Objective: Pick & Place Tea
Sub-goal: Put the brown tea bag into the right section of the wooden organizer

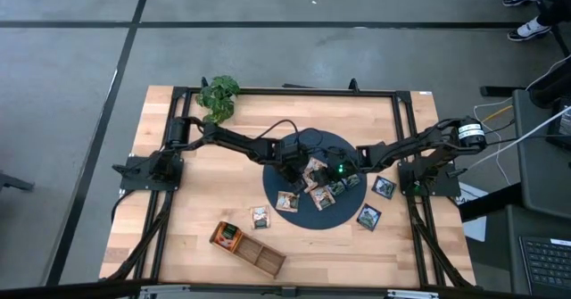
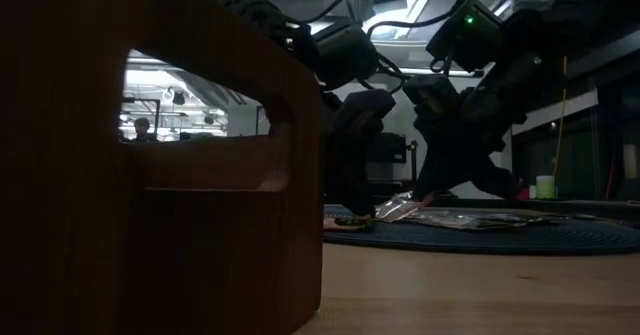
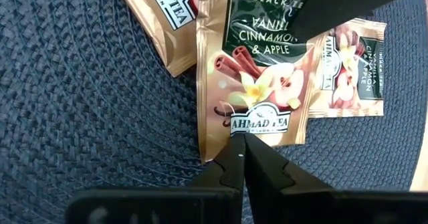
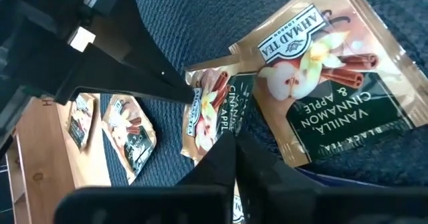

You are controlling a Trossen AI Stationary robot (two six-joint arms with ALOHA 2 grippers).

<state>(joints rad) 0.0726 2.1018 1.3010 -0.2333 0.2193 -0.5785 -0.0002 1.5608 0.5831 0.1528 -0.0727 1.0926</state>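
Both grippers, left [image 3: 242,144] and right [image 4: 231,144], had pinched shut on edges of thin, crinkly gold-and-green foil tea sachets [image 3: 257,70] lying on the round dark-blue woven mat [image 1: 284,170]; light, slippery, best gripped by an edge.

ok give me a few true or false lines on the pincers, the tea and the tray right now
1. Both pincers are over the round mat. True: the left pincer and right pincer meet above the sachets there.
2. The left pincer is wide open. False: its fingers are shut on the edge of a vanilla cinnamon sachet.
3. The tray sits on the mat. False: it lies on bare wood at the table's near edge.
4. Some sachets lie off the mat. True: two lie to the mat's right.
5. The plant stands by the tray. False: it is at the far edge, behind the left arm.
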